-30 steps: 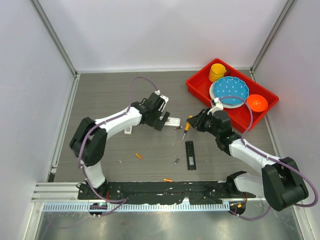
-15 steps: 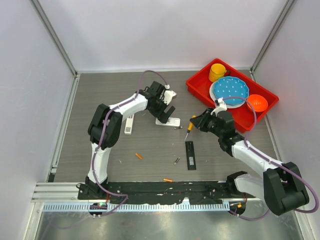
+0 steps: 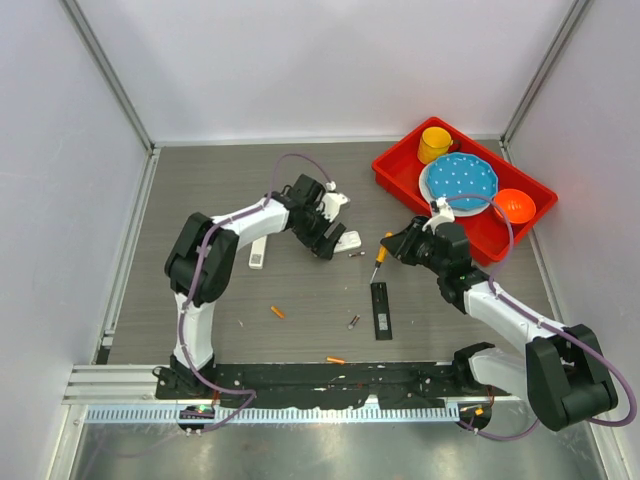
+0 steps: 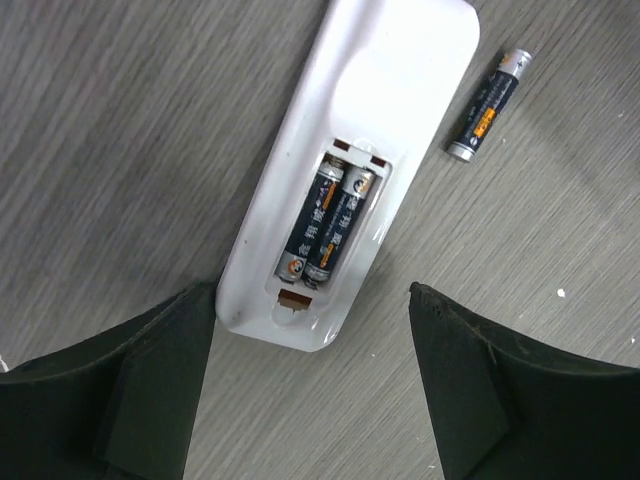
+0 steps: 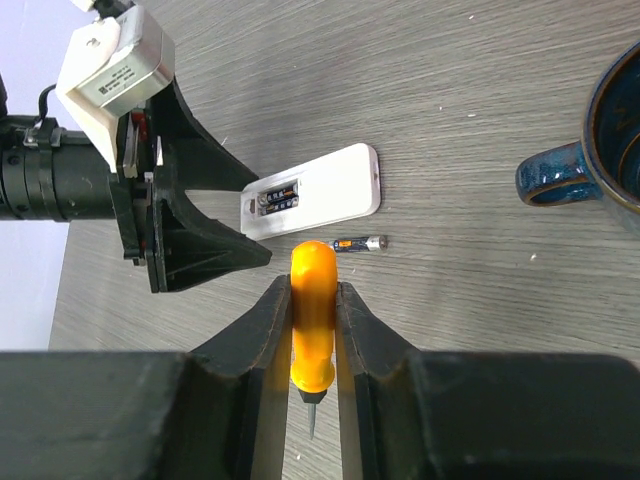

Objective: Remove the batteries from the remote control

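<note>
The white remote point(image 3: 343, 241) lies back-up in the middle of the table with its battery bay open. In the left wrist view the remote point(image 4: 380, 90) holds two dark batteries point(image 4: 328, 215) side by side. A loose dark battery point(image 4: 488, 105) lies just beside it. My left gripper point(image 3: 325, 238) is open and down around the remote's bay end point(image 4: 310, 295), its left finger touching the remote's edge. My right gripper point(image 5: 313, 300) is shut on the orange-handled screwdriver point(image 5: 313, 275), tip down, just right of the remote point(image 5: 315, 190) and the loose battery point(image 5: 358, 243).
A black remote point(image 3: 380, 310) lies in front of the screwdriver point(image 3: 378, 255). Two orange batteries point(image 3: 277, 312) point(image 3: 335, 360) and a dark one point(image 3: 353, 322) lie near the front. A white strip point(image 3: 258, 252) lies left. A red tray point(image 3: 392, 172) holds a yellow cup point(image 3: 434, 143), blue plate point(image 3: 458, 180) and orange bowl point(image 3: 513, 205).
My left gripper moved a little sideways and came down over the remote's left end, closing slightly. The right arm shifted slightly right with the screwdriver, then held still.
</note>
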Action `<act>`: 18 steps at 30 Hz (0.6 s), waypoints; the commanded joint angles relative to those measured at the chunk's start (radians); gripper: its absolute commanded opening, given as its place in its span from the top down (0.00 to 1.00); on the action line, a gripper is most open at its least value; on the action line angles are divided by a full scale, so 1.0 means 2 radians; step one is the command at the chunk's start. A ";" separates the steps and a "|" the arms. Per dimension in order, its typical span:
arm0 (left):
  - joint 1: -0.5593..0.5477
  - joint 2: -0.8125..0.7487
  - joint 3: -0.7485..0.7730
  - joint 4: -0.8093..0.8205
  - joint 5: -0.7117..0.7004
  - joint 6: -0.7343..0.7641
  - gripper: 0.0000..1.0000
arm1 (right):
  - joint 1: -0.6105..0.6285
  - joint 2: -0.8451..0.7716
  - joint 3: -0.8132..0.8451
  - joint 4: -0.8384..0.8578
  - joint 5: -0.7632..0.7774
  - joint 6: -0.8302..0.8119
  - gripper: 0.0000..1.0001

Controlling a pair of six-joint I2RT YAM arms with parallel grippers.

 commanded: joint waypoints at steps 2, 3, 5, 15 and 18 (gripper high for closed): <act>-0.011 -0.021 -0.061 0.016 -0.040 -0.038 0.21 | -0.003 0.004 0.000 0.023 -0.012 -0.002 0.99; -0.015 -0.024 -0.069 0.023 -0.051 -0.042 0.22 | -0.003 0.004 -0.001 0.025 -0.013 -0.001 0.99; -0.032 -0.032 -0.086 0.046 -0.105 -0.055 0.22 | -0.003 0.006 -0.004 0.029 -0.014 0.001 0.99; -0.060 0.001 -0.081 0.062 -0.212 -0.068 0.48 | -0.004 0.011 -0.003 0.034 -0.023 0.004 0.98; -0.060 -0.008 -0.086 0.062 -0.216 -0.065 0.74 | -0.005 0.007 -0.003 0.033 -0.020 0.004 0.98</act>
